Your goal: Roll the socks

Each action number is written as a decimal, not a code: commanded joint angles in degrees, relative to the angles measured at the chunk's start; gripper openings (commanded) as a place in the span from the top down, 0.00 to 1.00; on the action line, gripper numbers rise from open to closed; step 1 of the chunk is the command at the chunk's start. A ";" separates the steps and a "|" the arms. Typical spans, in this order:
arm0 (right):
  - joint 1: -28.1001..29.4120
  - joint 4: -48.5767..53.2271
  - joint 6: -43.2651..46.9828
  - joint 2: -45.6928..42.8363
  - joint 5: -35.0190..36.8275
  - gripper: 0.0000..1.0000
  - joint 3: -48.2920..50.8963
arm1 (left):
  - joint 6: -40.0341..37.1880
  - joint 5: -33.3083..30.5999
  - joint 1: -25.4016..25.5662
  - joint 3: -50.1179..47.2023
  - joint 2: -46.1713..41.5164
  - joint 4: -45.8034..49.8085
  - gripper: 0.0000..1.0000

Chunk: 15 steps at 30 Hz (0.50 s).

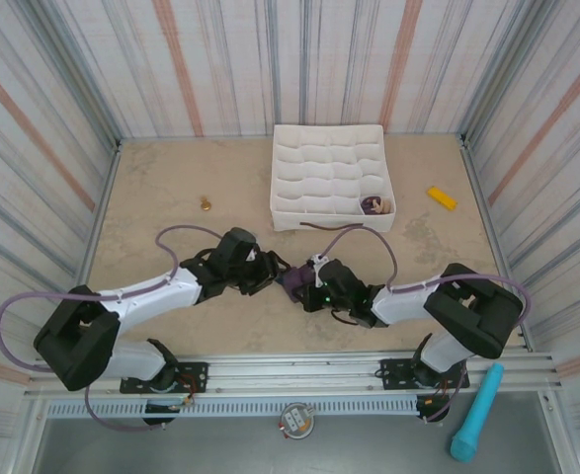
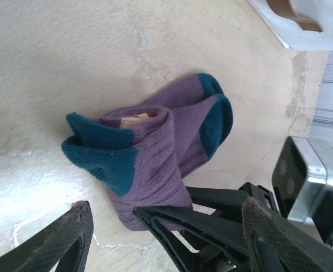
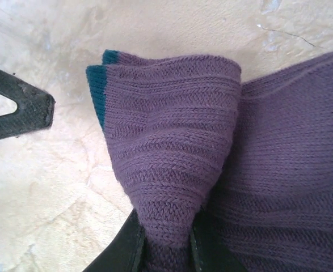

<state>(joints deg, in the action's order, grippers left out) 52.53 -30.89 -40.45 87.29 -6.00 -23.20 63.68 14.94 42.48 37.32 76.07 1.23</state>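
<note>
- We see the socks (image 1: 294,281) lying on the table (image 1: 171,168), near its front middle.
- The left gripper (image 1: 274,268) sits just left of them; the right gripper (image 1: 307,284) sits just right and pinches them.
- Behind them stands the tray (image 1: 288,215), with a small item (image 1: 375,205) in its near-right compartment.
- Left of the tray we find a small knob (image 1: 207,204); right of it lies a block (image 1: 442,197).

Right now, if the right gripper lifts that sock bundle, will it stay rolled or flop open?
Likely floppy: the socks are soft knit, bunching where the right gripper pinches them. The roll looks loose, with teal ends sticking out, so it may partly unfold. Probably light and not slippery, given the ribbed fabric.
</note>
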 commanded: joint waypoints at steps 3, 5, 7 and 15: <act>-2.65 4.39 -9.13 2.80 -5.85 1.00 6.15 | -2.77 0.79 0.36 -0.23 2.64 -1.78 0.29; -4.03 4.35 -11.55 2.59 -7.26 1.00 7.04 | -2.70 1.03 0.63 -0.23 3.82 -1.71 0.32; -5.16 4.07 -13.59 2.12 -8.93 1.00 8.17 | -2.98 0.93 0.97 -0.28 4.73 -1.85 0.35; -9.46 3.49 -19.23 2.87 -14.77 1.00 10.82 | -3.64 0.53 3.43 2.50 9.27 -1.99 0.43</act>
<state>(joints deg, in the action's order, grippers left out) 44.05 -40.88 -55.24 87.02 -19.35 -15.88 61.32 15.35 44.86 37.69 83.92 -0.30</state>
